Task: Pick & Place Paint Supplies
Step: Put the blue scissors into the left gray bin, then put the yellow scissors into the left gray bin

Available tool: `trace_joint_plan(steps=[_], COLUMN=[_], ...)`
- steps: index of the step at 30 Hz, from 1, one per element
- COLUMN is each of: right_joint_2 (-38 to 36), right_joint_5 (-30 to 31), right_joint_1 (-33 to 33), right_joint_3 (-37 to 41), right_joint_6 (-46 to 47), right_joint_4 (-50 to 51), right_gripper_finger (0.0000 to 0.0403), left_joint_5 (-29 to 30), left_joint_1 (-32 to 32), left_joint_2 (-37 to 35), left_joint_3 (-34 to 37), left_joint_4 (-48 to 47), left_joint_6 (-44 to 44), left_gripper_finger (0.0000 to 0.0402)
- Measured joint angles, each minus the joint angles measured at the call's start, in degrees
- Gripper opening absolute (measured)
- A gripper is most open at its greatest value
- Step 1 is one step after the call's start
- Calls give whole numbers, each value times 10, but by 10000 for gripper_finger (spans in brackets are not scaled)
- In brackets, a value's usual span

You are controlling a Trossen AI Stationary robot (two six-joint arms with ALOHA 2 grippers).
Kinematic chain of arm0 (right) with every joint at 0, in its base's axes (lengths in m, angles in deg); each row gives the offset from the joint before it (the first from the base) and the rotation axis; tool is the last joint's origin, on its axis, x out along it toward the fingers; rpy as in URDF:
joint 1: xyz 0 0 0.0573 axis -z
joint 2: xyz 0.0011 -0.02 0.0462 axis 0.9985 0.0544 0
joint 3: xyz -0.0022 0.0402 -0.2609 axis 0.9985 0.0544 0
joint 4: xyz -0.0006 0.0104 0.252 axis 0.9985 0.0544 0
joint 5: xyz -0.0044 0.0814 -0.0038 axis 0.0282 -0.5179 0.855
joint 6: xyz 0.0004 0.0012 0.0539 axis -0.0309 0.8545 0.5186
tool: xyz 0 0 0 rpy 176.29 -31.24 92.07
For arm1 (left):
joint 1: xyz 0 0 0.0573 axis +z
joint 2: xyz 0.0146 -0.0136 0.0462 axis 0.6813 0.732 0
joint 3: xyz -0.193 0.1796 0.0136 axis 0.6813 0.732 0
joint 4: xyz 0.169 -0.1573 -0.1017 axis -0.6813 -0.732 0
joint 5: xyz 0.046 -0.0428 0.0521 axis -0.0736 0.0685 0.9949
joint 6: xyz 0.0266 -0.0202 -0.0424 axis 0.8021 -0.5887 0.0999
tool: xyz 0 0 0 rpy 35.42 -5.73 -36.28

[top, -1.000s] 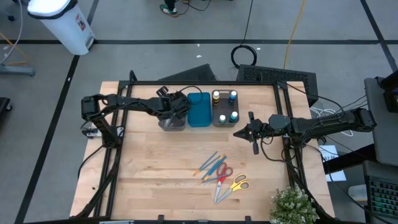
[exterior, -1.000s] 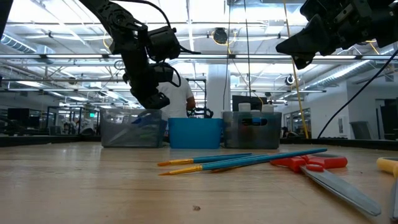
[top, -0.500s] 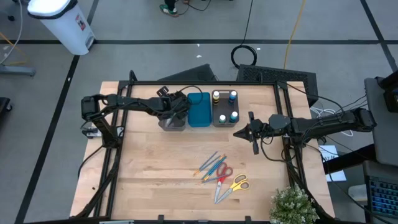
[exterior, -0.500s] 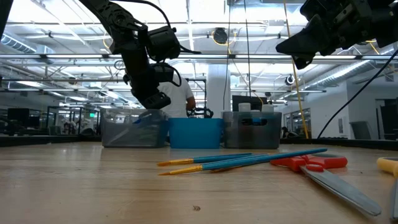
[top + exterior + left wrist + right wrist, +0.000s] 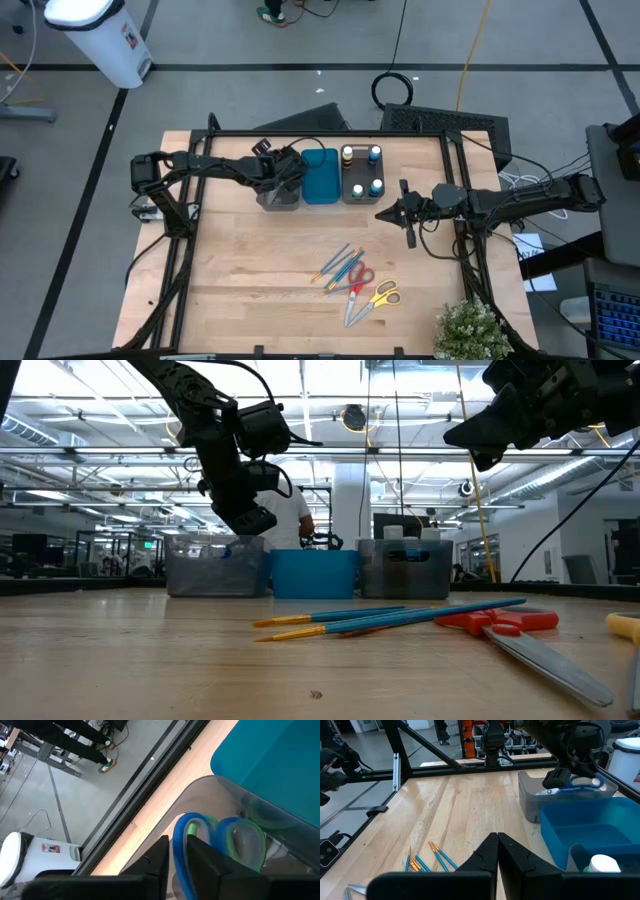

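Two claws were in play. Left of the blue tray, the left claw hung over the grey tray, its fingers straddling the blue handle loop of blue-and-green scissors that sat down inside that tray; whether they still pinched the loop or had let go, I could not tell. Right of the blue tray and beyond the bottle tray, the right claw hovered pressed together, empty. Brushes, red scissors and yellow scissors lay on the surface nearer the front edge, long axes slanting, probably closer to the right claw.
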Motion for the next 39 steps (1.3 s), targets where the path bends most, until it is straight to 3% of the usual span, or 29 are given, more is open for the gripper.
trace_joint_plan(steps=[11, 17, 21, 25, 30, 35, 39], right_joint_2=[0, 0, 0, 3, 55, 127, 182], right_joint_5=[0, 0, 1, -1, -1, 11, 68], right_joint_1=[0, 0, 0, -14, -94, -190, -256], right_joint_3=[0, 0, 0, 0, 0, 0, 0], right_joint_6=[0, -6, -6, -7, 13, 44, 70], right_joint_4=[0, 0, -8, -31, -99, -85, -40], right_gripper_finger=[0, 0, 7, 37, 113, 182, 197], left_joint_5=[2, 2, -4, -62, -117, -120, -118], left_joint_1=[-4, -30, -55, -83, -115, -142, -158], left_joint_2=[-11, -72, -122, -158, -163, -151, -143], left_joint_3=[0, 0, 0, 0, 0, 0, 0], left_joint_4=[-4, -3, -3, -2, -3, -3, 9], left_joint_6=[38, 40, -4, -77, -141, -172, -191], left_gripper_finger=[157, 172, 173, 173, 173, 173, 173])
